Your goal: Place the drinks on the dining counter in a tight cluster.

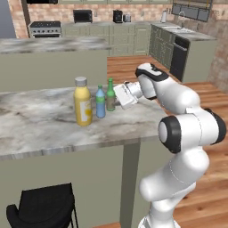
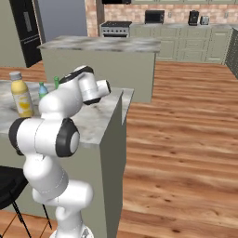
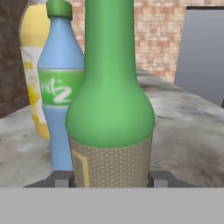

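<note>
Gripper clamped low on the green glass bottle — upright on the dining counter, blue bottle at its nine o'clock, yellow bottle beyond. Probably rigid, slick, bottom-heavy, breakable — best held low on the textured label.

Home kitchen — stove, microwave, sink counter (brick wall, wood floor).
</note>
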{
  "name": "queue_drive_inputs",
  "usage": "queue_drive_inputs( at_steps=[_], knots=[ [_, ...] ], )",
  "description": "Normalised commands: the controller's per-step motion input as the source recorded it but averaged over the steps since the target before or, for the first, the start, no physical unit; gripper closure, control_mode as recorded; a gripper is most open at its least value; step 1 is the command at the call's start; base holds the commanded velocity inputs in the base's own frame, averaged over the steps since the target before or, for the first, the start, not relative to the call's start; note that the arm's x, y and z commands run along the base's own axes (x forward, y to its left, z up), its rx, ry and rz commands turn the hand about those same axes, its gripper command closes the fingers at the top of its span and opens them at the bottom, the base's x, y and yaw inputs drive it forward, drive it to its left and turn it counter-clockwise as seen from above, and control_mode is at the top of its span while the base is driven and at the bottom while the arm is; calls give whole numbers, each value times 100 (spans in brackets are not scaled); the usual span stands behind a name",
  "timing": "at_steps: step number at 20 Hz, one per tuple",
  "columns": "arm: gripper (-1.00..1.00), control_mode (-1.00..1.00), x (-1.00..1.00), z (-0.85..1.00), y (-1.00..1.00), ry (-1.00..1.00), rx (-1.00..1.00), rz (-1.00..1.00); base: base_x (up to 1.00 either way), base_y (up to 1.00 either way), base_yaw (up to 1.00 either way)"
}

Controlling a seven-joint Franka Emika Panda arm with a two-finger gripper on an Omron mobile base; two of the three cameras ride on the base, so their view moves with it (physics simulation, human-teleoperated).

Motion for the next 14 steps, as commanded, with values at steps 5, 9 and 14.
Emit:
queue_drive_inputs(
  at_steps=[5,9,14],
  knots=[
    [100,-100,1,-6,5,0,0,-1,0,0,0],
    [100,-100,0,-21,0,0,0,0,0,0,0],
    [100,-100,0,-31,0,0,4,0,0,0,0]
  ],
)
